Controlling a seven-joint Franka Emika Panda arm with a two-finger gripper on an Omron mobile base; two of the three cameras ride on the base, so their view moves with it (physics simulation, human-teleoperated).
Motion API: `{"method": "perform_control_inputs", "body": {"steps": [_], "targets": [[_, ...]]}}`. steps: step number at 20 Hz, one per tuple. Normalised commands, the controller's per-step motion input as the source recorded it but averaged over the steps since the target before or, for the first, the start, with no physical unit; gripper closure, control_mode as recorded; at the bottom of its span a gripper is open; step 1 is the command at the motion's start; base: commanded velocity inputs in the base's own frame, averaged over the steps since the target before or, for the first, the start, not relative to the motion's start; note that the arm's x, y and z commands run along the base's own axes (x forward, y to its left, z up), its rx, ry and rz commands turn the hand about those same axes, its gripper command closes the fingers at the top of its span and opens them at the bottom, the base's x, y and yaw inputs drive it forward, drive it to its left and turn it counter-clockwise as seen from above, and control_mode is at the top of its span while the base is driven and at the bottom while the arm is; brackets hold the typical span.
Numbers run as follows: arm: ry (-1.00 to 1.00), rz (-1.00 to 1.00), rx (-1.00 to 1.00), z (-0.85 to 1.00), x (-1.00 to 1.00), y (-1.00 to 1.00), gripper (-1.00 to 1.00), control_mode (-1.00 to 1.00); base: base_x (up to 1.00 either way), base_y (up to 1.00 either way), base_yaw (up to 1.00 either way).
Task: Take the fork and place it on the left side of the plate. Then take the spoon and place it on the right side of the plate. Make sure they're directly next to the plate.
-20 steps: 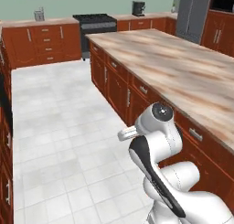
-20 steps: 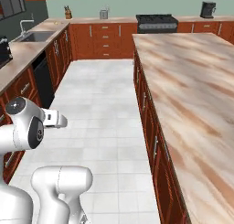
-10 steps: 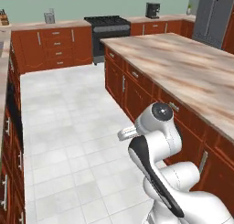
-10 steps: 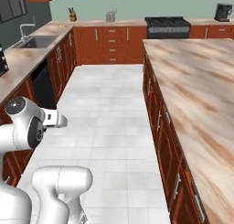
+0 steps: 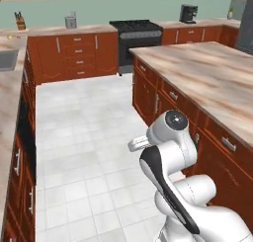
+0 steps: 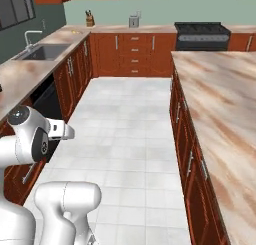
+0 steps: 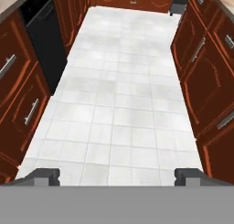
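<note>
The fork, the spoon and the plate are out of view. My gripper [image 7: 117, 175] is open in the hand view, its two dark fingertips [image 7: 43, 174] spread wide with nothing between them. It looks down a white tiled floor aisle [image 7: 123, 95] between dark red cabinets. My white arm [image 5: 170, 137] is folded up close above the base, over the floor and short of the island counter [image 5: 207, 83].
The long marble island counter [image 6: 220, 104] runs along the right. A counter with a sink [image 6: 42, 51] and a black dishwasher front [image 7: 45, 40] lines the left. A stove [image 5: 138, 36], a coffee machine [image 5: 188, 13] and a knife block [image 6: 89, 20] stand at the back wall.
The base has driven: in both base views the whole kitchen has slid to the right, bringing the left counter and sink into sight. The arm holds its folded pose and the gripper stays open.
</note>
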Motion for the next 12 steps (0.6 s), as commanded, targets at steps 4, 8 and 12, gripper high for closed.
{"method": "perform_control_inputs", "body": {"steps": [4, 8, 12], "targets": [[0.00, 0.00, 0.00, 0.00, 0.00, 0.00, -1.00, 1.00, 1.00, -0.08, 0.27], [0.00, 0.00, 0.00, 0.00, 0.00, 0.00, -1.00, 1.00, 1.00, -0.18, 0.30], [0.00, 0.00, 0.00, 0.00, 0.00, 0.00, -1.00, 1.00, 1.00, -0.24, 0.30]]}}
